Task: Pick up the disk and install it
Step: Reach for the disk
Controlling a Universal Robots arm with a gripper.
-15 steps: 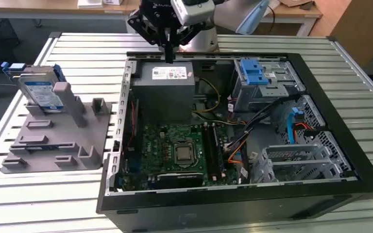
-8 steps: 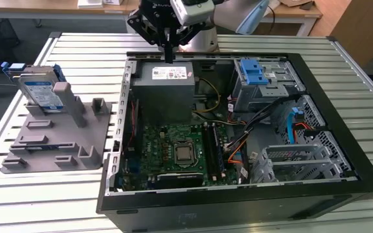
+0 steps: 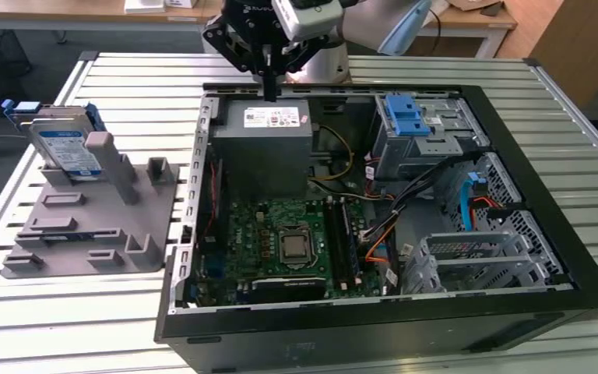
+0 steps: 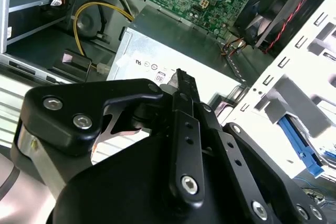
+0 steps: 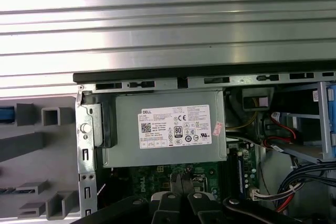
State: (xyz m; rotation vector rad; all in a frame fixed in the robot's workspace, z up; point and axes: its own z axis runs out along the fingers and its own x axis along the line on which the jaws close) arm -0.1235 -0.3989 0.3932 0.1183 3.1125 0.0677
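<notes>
Silver rectangular hard-drive disk [image 3: 68,149] with white-and-blue label and blue plastic rails stands upright in the grey moulded plastic holder [image 3: 81,226] on the slatted metal table [image 3: 60,312]. In the exterior view it sits at about 9 o'clock of the open black computer case [image 3: 382,331]. Black claw [image 3: 270,95] is well apart from it, at the case's 11 o'clock edge over the grey power-supply box with white sticker [image 3: 265,136], pressed together and pinching nothing.

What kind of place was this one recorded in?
Probably a robotics lab or workshop: an opened computer case lies on a slatted metal table, a grey fixture beside it holds the disk.
</notes>
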